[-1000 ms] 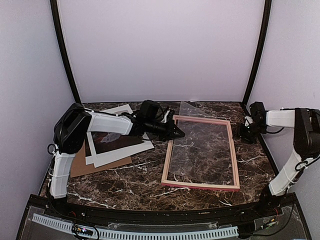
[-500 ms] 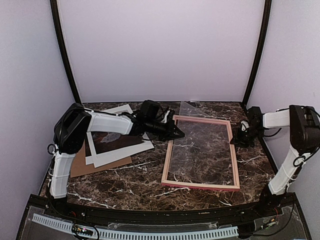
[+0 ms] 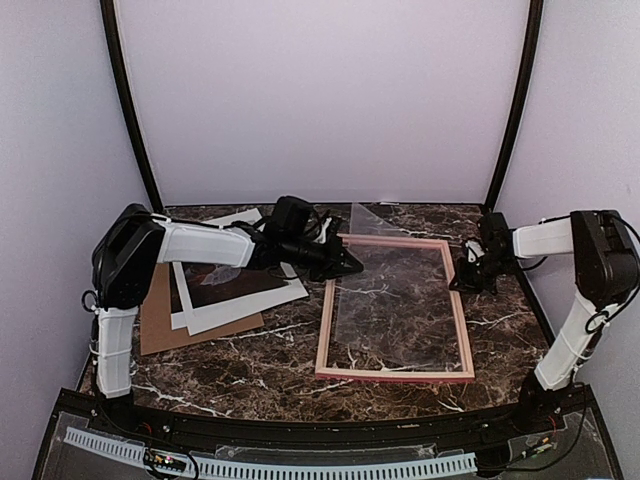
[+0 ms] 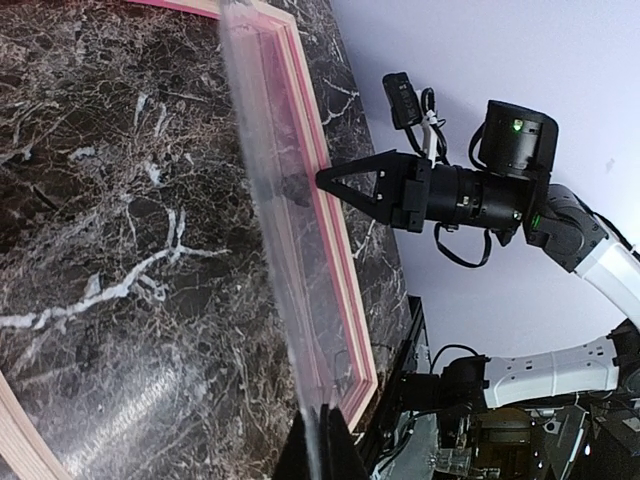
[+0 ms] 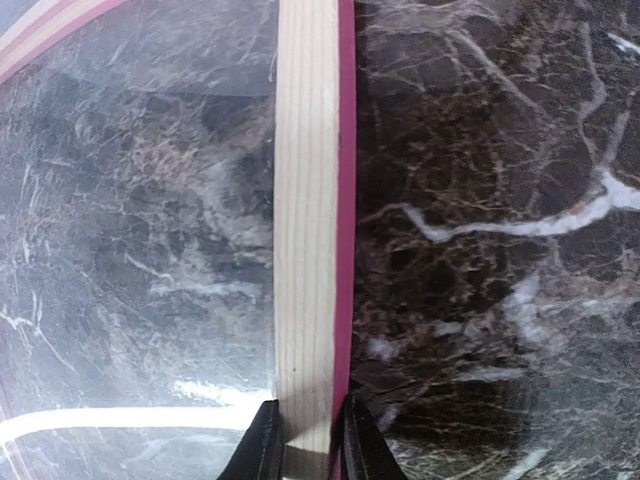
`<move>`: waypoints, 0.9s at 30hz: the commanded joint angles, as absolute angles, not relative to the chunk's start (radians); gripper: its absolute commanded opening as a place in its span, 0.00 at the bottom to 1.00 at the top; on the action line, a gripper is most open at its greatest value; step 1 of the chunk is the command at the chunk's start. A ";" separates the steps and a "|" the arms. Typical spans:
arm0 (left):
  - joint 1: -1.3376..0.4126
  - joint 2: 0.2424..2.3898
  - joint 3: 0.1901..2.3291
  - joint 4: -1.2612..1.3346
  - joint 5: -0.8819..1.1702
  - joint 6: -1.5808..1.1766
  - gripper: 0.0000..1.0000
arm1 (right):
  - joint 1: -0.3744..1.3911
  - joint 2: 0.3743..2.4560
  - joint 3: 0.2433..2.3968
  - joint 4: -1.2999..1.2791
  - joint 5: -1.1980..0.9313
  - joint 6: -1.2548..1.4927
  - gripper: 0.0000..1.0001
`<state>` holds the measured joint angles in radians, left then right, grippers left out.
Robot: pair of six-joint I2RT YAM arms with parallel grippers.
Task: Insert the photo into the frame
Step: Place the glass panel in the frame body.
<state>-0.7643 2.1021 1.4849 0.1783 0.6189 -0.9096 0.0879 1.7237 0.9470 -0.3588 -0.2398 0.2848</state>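
Early: photo (image 3: 235, 285) lies on the board (image 3: 165, 330) at left, not in frame (image 3: 395, 375), which is back-up mid-table. Left gripper (image 3: 352, 266) pinches the clear sheet (image 4: 270, 200); right gripper (image 3: 462, 283) clamps frame's right rail.

Top view: hidden under left arm (image 3: 205, 243), upper part of photo (image 3: 235, 285); buried under photo, much of cardboard (image 3: 165, 325). Left gripper (image 3: 345, 265) too dark against table (image 3: 300, 370) to tell jaws.
Left wrist view: clear sheet (image 4: 275, 230) blurred near lens; frame (image 4: 335, 270) cut off at top; own fingers (image 4: 340, 455) mostly below picture edge.
Right wrist view: right gripper (image 5: 305, 440) cut by bottom edge, only fingertips showing; frame rail cut at top and bottom.
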 commanded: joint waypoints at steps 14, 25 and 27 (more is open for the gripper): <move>-0.768 1.924 1.342 0.356 0.510 -0.963 0.00 | 0.143 1.756 0.931 -0.311 -0.376 0.351 0.28; -0.770 1.924 1.419 0.353 0.560 -0.870 0.00 | 0.099 1.728 0.948 -0.328 -0.436 0.388 0.48; -0.773 1.921 1.439 0.356 0.568 -0.843 0.00 | 0.077 1.715 0.947 -0.323 -0.465 0.397 0.54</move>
